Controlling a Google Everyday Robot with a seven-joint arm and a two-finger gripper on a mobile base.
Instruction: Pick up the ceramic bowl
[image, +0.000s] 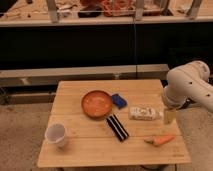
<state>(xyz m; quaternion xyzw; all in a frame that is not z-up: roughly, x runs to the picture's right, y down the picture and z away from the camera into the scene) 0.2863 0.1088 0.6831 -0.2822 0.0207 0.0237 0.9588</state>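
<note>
Hovering over table (80, 150) right edge, gripper (169, 117) wide, empty; ceramic bowl (96, 103) well apart.

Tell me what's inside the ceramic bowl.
Nothing shows inside the ceramic bowl, only its glossy orange surface. The table beneath is uncovered. The gripper hangs over the table's right edge, apart.

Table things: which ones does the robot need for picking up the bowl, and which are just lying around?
Needed: bowl; gripper, over the right edge of the table, apart from the bowl, jaws open.
Just lying about: cup; blue block; white packet; black bar; carrot.
</note>
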